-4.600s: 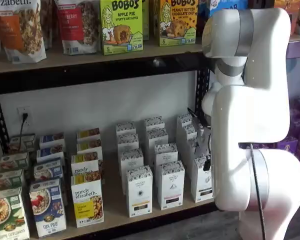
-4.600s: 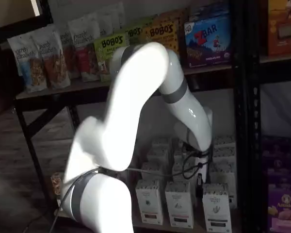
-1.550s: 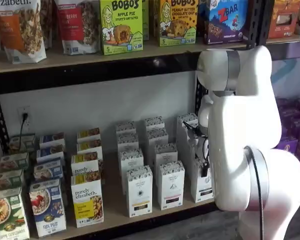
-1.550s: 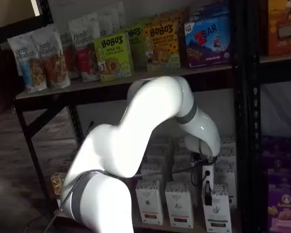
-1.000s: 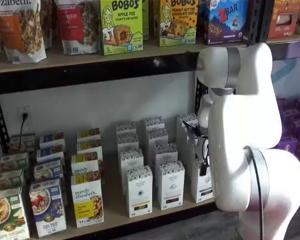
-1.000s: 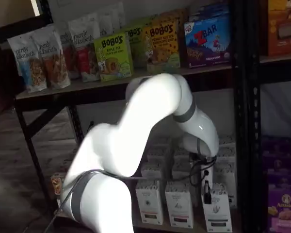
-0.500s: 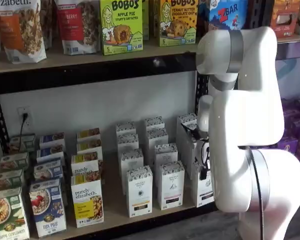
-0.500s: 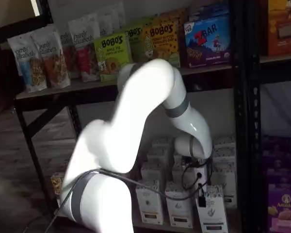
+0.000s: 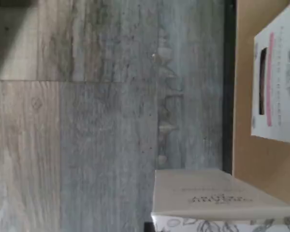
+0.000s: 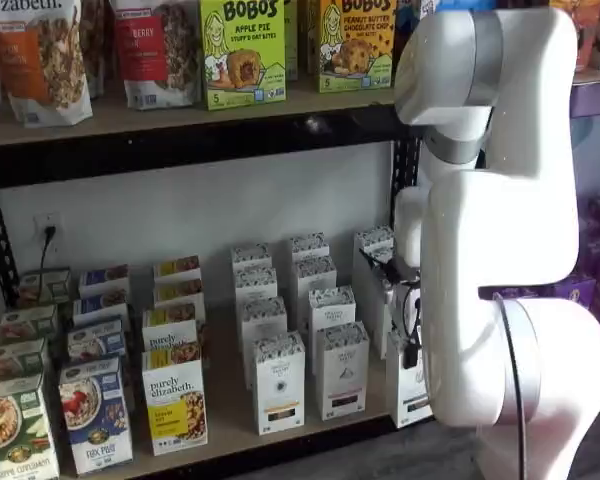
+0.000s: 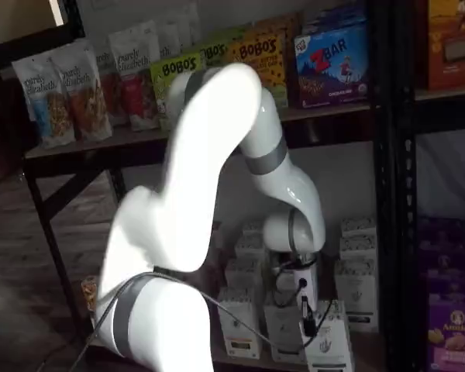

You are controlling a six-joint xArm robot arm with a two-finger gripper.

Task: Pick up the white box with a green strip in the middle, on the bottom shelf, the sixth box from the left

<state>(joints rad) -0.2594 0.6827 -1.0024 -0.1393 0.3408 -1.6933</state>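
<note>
The white box (image 11: pixel 331 346), a tall narrow carton with a speckled top band, is tilted and out in front of the bottom shelf (image 10: pixel 228 402). It also shows in a shelf view (image 10: pixel 408 392) and, close up, in the wrist view (image 9: pixel 217 199). My gripper (image 11: pixel 305 316) is shut on its top; one black finger (image 10: pixel 411 345) lies against the front. The strip on its front is too small to make out. The shelf's tan board (image 9: pixel 251 154) and its thin black front edge (image 9: pixel 227 87) show in the wrist view.
Like white cartons (image 10: pixel 278 382) stand in rows on the board, with purely elizabeth boxes (image 10: pixel 174 410) to their left. More cartons (image 11: pixel 357 288) stand behind the held box. A white box with a pink strip (image 9: pixel 278 82) shows in the wrist view on the tan board. My white arm (image 10: pixel 500 250) covers the shelf's right end.
The gripper has drawn the white box forward off the front of its row and past the shelf's edge; the box now tilts. The arm's elbow has risen.
</note>
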